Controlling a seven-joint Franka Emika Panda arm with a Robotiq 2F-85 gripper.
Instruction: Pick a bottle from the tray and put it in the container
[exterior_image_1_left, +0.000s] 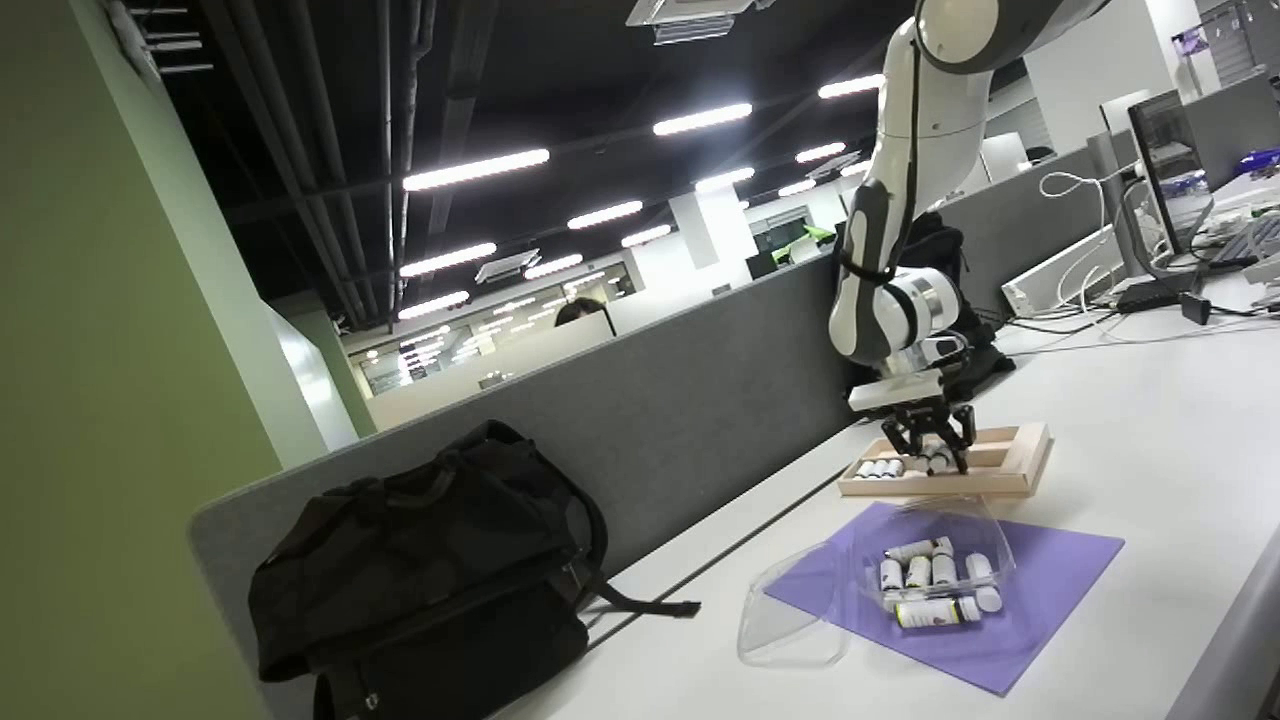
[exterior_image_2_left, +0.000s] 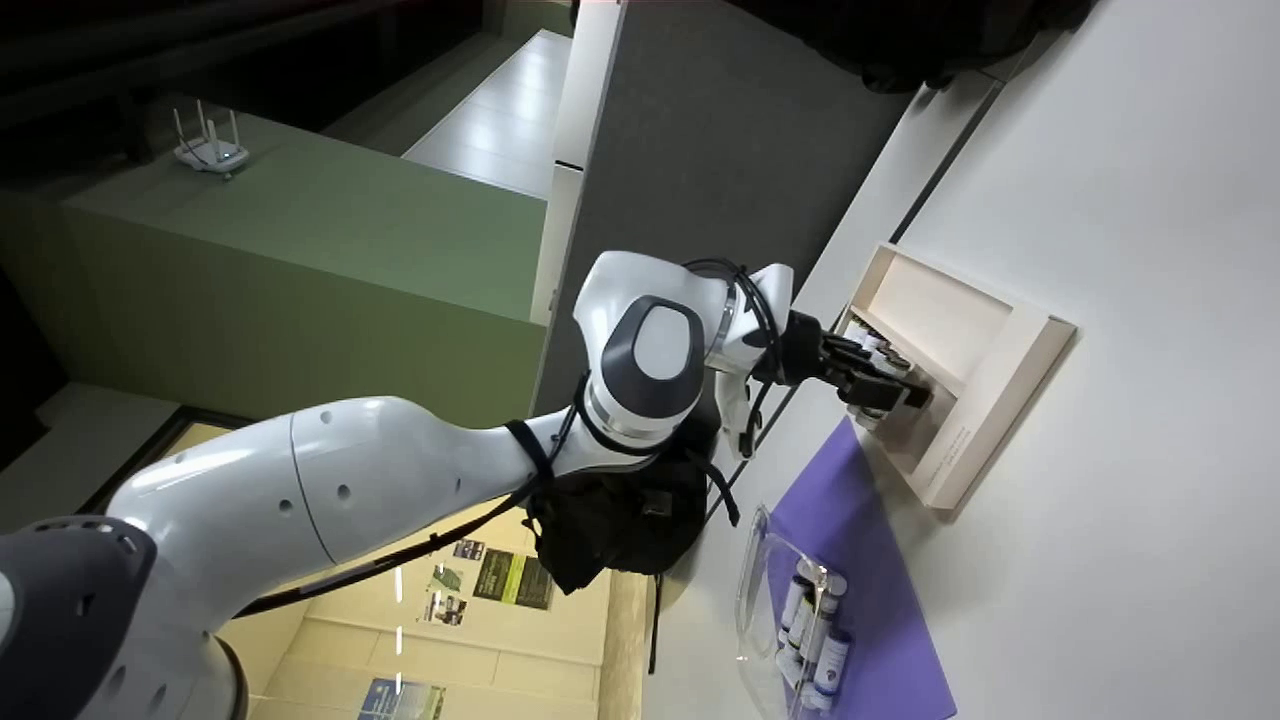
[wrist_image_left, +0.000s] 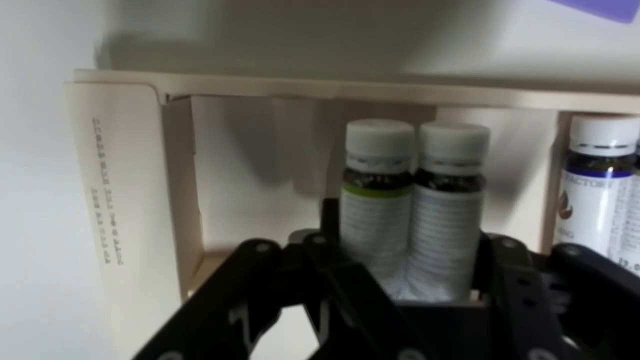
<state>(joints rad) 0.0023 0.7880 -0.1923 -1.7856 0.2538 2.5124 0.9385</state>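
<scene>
The tan tray (exterior_image_1_left: 1025, 462) lies on the table in both exterior views (exterior_image_2_left: 1000, 405); its rim (wrist_image_left: 280, 86) spans the wrist view. My gripper (exterior_image_1_left: 938, 462) reaches down into it. In the wrist view my gripper's fingers (wrist_image_left: 406, 240) flank two white-capped bottles, one with a green band (wrist_image_left: 377, 225), one without (wrist_image_left: 447, 225), with no visible gap at either side. Whether they are lifted is unclear. A purple-banded bottle (wrist_image_left: 595, 200) stays at the right. A clear plastic container (exterior_image_1_left: 965, 522) holds several white bottles (exterior_image_1_left: 935, 612) on a flat purple piece (exterior_image_1_left: 1060, 580).
A clear curved lid-like piece (exterior_image_1_left: 795, 630) lies beside the purple piece, partly over its edge. A black backpack (exterior_image_1_left: 420, 580) and a grey divider panel (exterior_image_1_left: 700, 370) stand along the table's back side. Another dark bag (exterior_image_1_left: 975, 345) is behind the arm.
</scene>
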